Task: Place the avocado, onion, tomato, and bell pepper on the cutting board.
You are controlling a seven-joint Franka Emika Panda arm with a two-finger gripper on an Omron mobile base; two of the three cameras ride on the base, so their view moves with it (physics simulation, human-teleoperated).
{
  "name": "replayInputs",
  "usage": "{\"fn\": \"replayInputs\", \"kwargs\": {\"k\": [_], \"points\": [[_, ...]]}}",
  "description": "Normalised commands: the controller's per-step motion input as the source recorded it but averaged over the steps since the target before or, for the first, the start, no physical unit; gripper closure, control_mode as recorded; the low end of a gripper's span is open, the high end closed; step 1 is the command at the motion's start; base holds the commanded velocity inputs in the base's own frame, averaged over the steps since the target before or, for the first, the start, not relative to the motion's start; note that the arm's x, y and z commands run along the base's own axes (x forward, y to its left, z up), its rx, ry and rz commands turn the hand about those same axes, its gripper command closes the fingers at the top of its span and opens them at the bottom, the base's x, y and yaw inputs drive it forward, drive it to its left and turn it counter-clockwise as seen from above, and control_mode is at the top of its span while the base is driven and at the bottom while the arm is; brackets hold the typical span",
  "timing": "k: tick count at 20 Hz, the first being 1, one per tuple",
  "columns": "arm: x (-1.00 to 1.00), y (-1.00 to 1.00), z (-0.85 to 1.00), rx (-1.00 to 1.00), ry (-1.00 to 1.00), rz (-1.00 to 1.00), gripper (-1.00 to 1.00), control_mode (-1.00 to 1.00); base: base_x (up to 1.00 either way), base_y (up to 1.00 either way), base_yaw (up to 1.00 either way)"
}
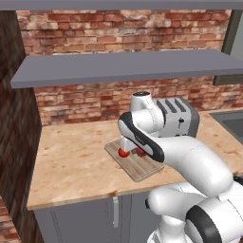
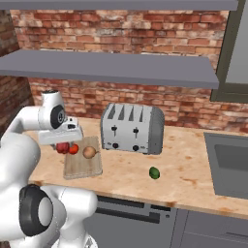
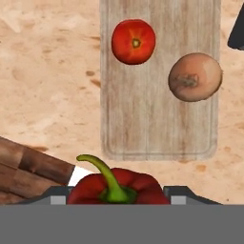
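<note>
Hand view: the pincer, pointing down over the cutting board, gripped the bell pepper; tomato and onion lay on the board.

The tomato and onion lie side by side on the cutting board, the bell pepper between the gripper fingers, the avocado on the counter before the toaster.

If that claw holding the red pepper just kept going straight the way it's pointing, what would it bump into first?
Probably the flat light wooden cutting board, on its bare planks below the smooth orange-red tomato and tan onion. The gripper holds the red bell pepper; depth is unclear.
</note>
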Motion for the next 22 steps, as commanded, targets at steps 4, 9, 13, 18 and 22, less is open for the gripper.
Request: {"fn": "replayInputs", "kwargs": {"k": [4, 9, 13, 18, 22], "points": [[0.05, 0.0, -0.27, 0.0, -0.02, 0.0, 1.0, -1.0, 0.0, 0.0, 0.0], [0.1, 0.0, -0.32, 0.0, -0.02, 0.0, 1.0, -1.0, 0.0, 0.0, 0.0], [0.07, 0.0, -0.27, 0.0, 0.0, 0.0, 1.0, -1.0, 0.0, 0.0, 0.0], [0.18, 0.0, -0.29, 0.0, 0.0, 0.0, 1.0, -1.0, 0.0, 0.0, 0.0], [0.25, 0.0, -0.32, 0.0, 0.0, 0.0, 1.0, -1.0, 0.0, 0.0, 0.0]]}}
